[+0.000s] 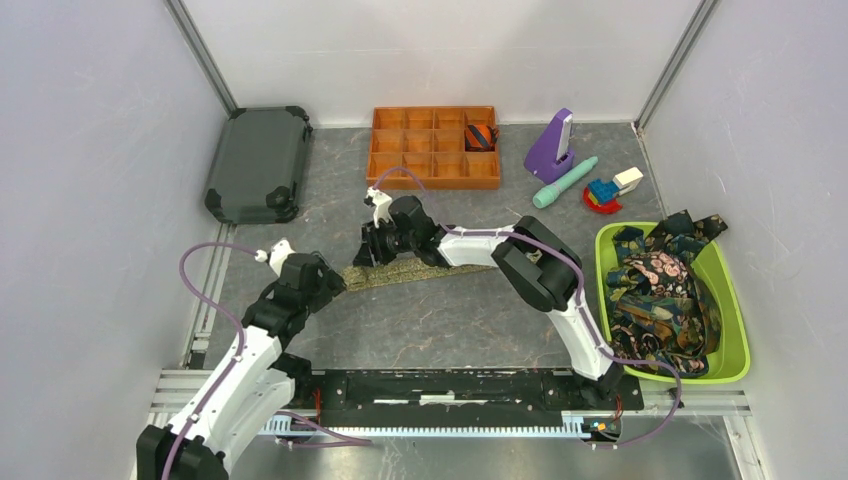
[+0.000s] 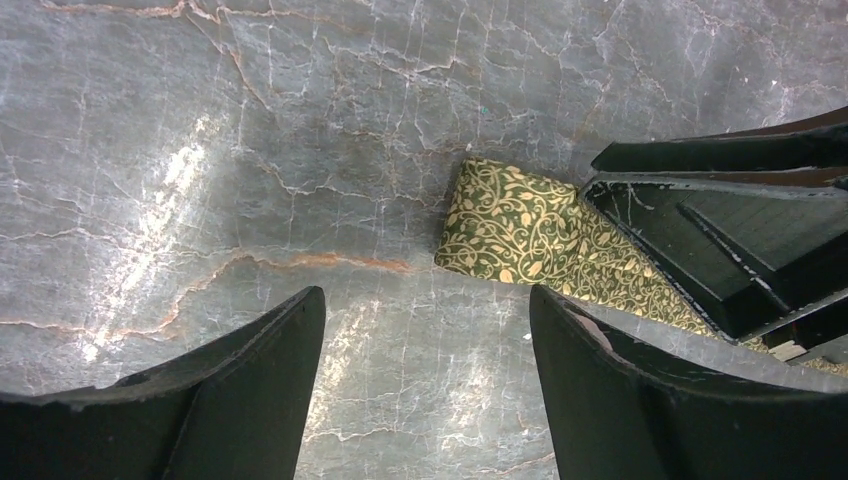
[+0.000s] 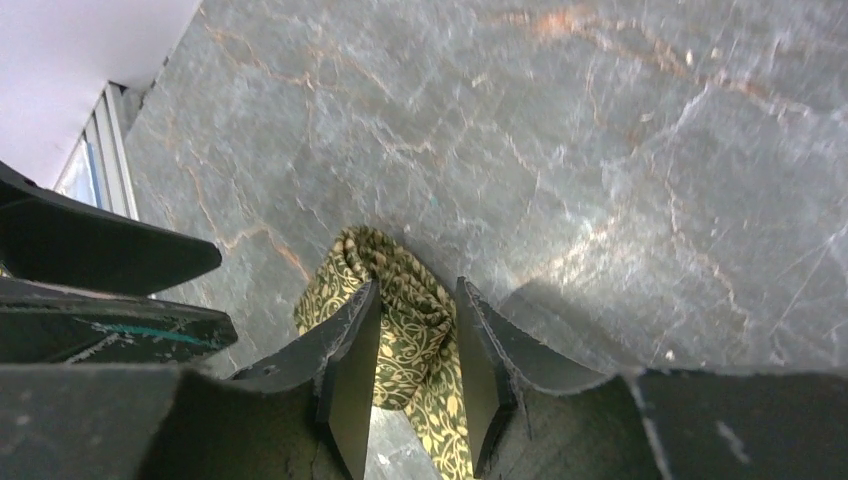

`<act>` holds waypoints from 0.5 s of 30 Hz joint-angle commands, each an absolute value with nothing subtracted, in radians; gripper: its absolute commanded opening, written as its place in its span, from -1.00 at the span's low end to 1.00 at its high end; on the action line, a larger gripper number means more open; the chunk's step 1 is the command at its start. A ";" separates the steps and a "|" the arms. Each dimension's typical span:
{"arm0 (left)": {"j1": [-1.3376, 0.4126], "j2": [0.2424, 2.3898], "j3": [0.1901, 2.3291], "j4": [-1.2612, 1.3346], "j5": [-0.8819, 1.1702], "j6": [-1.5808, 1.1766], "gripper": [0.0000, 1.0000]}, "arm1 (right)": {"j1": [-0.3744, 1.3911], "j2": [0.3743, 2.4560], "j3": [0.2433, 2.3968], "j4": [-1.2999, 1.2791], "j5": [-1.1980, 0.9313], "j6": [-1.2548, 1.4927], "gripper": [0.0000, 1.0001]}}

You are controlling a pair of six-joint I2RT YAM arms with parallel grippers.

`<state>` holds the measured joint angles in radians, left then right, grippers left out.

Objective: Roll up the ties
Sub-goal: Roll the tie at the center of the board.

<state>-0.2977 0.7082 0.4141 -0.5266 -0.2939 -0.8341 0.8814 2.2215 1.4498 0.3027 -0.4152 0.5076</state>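
1. Top external: right gripper (image 1: pixel 372 252) hides one end of the olive tie (image 1: pixel 425 269); I see it mid table (image 1: pixel 450 325).
2. Tie's long axis runs 9-to-3 o'clock, folded end at 9.
3. Right fingers are part open over the folded end; left gripper (image 2: pixel 425 295) fingers apart.

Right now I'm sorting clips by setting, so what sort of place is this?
Likely a robot test cell: white panel walls box in a marble-look table, with staged props like an orange divided tray and a green bin of ties.
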 commanded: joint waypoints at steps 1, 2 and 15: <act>-0.291 0.684 0.382 -0.492 -0.274 -0.890 0.61 | 0.892 2.203 1.412 0.374 -0.441 0.515 -0.23; -0.291 0.686 0.378 -0.483 -0.270 -0.890 0.60 | 0.894 2.193 1.393 0.387 -0.441 0.518 -0.24; -0.291 0.690 0.353 -0.420 -0.261 -0.895 0.57 | 0.898 2.172 1.447 0.340 -0.417 0.484 -0.12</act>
<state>-0.2974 0.7017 0.3649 -0.4828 -0.2771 -0.8482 0.8948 2.2238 1.3529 0.3679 -0.4278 0.5240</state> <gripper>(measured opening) 0.788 0.403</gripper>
